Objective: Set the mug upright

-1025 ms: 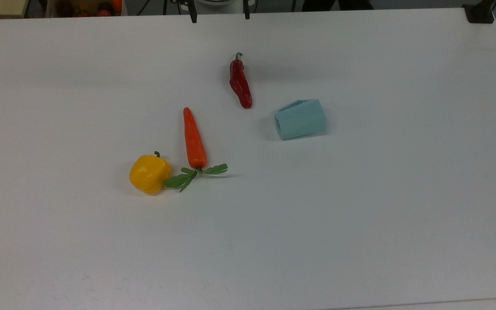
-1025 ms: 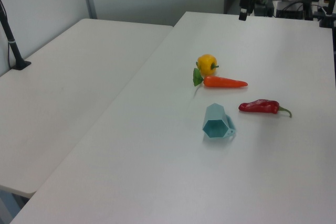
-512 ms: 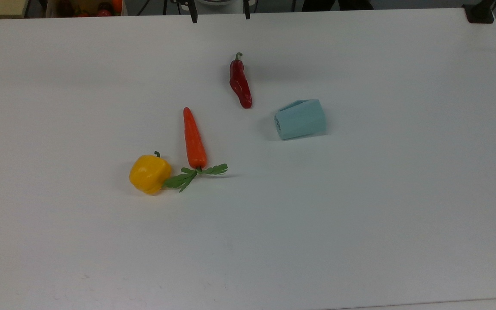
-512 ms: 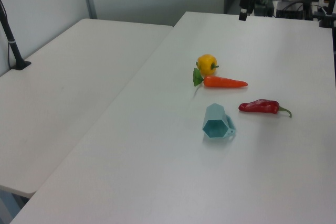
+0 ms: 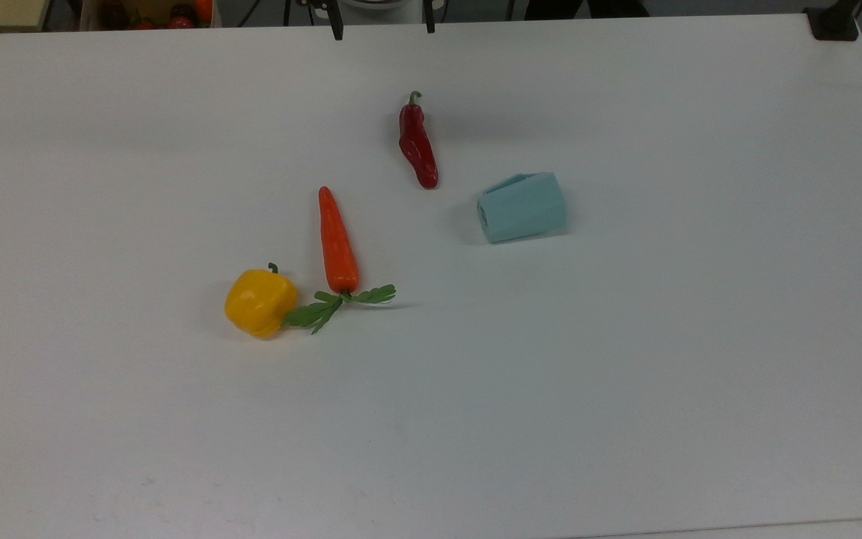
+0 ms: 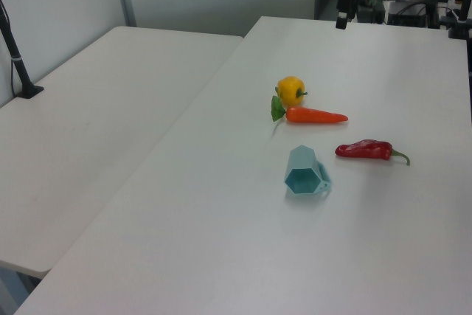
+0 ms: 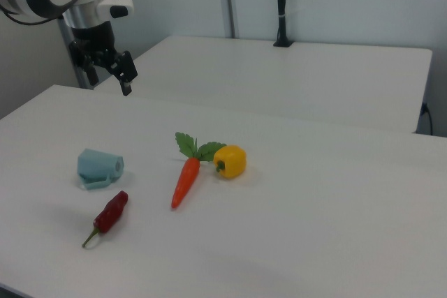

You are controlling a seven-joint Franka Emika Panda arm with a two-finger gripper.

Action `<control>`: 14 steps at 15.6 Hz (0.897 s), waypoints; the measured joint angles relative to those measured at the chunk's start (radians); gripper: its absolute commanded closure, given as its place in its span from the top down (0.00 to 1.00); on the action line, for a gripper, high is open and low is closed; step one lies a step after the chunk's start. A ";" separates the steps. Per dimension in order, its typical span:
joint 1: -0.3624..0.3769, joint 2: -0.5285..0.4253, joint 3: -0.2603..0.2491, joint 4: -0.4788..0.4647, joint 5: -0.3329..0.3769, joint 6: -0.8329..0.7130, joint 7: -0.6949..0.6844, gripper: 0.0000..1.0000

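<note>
Right of centre in the top view, the small pale teal faceted plastic mug (image 5: 522,206) lies on its side on the white surface (image 5: 625,374), long axis roughly left-right, narrow base pointing left, rim hidden. Black two-finger hand (image 5: 382,22), cut off at top edge, fingers apart.

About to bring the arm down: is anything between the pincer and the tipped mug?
Nothing visible. The pincer hangs above the table's far edge, and the mug lies on its side on bare table. The chilli sits closest, on the top view's left of the mug, apart from it.
</note>
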 measured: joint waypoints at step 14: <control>0.002 -0.002 0.064 -0.003 -0.033 -0.001 0.080 1.00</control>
